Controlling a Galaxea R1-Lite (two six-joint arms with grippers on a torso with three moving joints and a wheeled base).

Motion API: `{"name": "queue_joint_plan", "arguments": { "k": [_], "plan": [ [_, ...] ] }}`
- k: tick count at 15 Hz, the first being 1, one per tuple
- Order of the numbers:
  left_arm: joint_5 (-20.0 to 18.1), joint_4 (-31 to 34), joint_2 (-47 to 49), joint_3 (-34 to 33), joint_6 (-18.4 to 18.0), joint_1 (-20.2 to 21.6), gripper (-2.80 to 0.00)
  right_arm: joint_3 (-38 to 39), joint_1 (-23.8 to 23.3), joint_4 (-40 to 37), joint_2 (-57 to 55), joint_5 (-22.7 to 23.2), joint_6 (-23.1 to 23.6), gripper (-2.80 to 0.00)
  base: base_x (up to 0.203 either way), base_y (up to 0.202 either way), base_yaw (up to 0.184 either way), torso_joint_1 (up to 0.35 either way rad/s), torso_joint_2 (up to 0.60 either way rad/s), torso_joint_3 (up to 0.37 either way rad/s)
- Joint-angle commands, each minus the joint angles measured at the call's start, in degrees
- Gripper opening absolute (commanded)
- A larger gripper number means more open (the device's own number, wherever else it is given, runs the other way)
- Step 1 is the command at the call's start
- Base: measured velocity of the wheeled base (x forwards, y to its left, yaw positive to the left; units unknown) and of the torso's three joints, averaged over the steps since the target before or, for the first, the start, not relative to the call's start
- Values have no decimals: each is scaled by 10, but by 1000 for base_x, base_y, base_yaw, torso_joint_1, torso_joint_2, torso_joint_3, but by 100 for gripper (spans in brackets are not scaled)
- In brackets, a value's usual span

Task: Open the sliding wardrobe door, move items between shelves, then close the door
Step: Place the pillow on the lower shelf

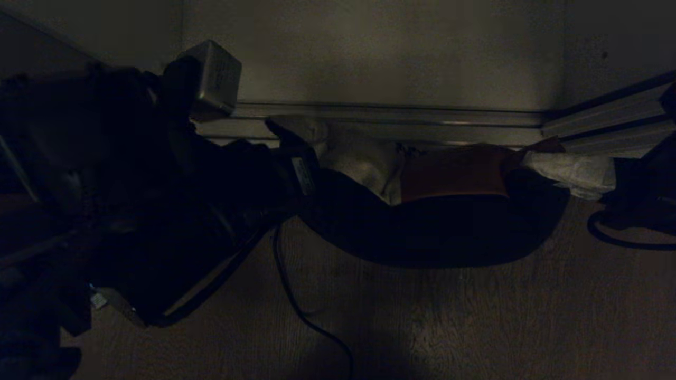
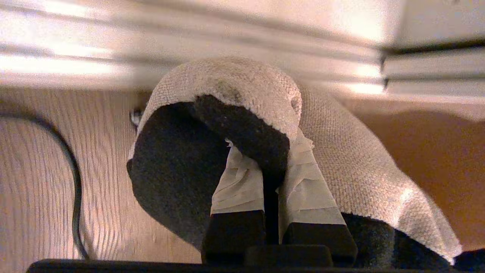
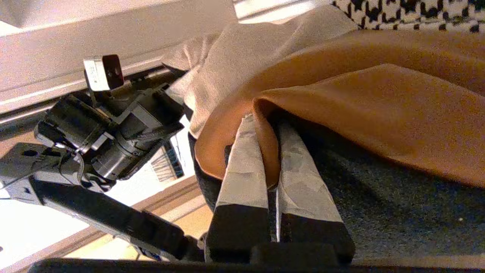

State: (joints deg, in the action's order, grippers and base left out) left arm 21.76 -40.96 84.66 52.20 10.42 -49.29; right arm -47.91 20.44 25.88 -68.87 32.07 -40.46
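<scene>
Cushion [image 1: 449,211] held up off the floor [image 1: 475,316], just before the floor track [image 1: 391,124], with the wardrobe door [image 1: 369,53] behind that. Left hand [image 1: 288,138] at its left corner, right hand [image 1: 573,171] at its right corner, each pinching fabric. Cable [image 1: 296,295] on the floor, near the left arm, before the cushion.
</scene>
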Motion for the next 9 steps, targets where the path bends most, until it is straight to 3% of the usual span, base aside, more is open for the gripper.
{"name": "queue_joint_plan", "arguments": {
  "k": [1,9],
  "plan": [
    [3,-3,-11,18,-6,-1,-280,-7,0,2,10,3,-2,-280,0,0,0,0,0,0],
    [10,-3,-36,54,-23,-4,-280,-51,0,2,20,4,-1,-280,0,0,0,0,0,0]
  ]
}}
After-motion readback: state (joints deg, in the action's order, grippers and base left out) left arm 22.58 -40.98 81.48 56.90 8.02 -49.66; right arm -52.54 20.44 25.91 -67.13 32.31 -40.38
